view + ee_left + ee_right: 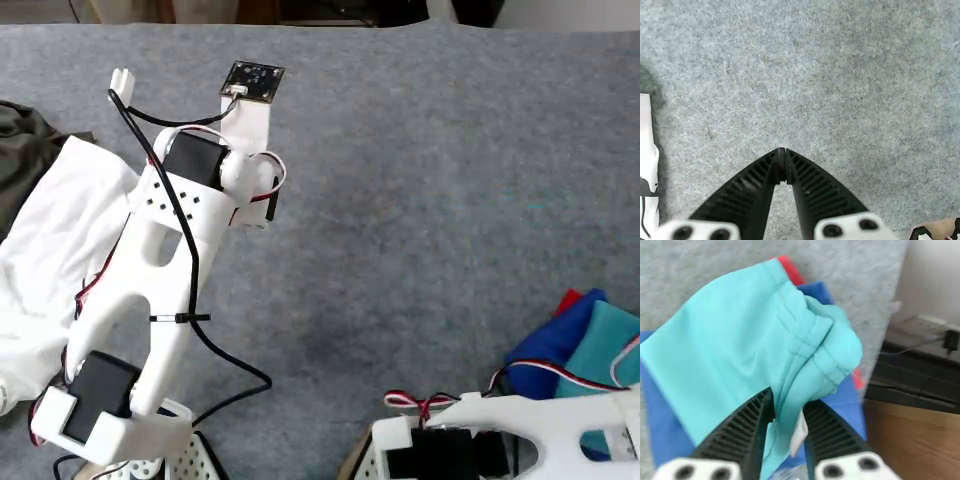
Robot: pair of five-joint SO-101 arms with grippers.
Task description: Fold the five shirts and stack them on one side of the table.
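Ribbed black fingers of the right gripper (787,400) are clamped on the teal shirt (740,340), which is bunched just beyond the tips at the table's (450,200) near right. It is spread over a blue shirt (660,425), with a red edge (790,267), probably another shirt, beneath. The left gripper (781,157) is seen with tips pressed together on nothing over bare grey surface. A white shirt (60,230) lies to its left, and a dark shirt (25,140) is at the left edge.
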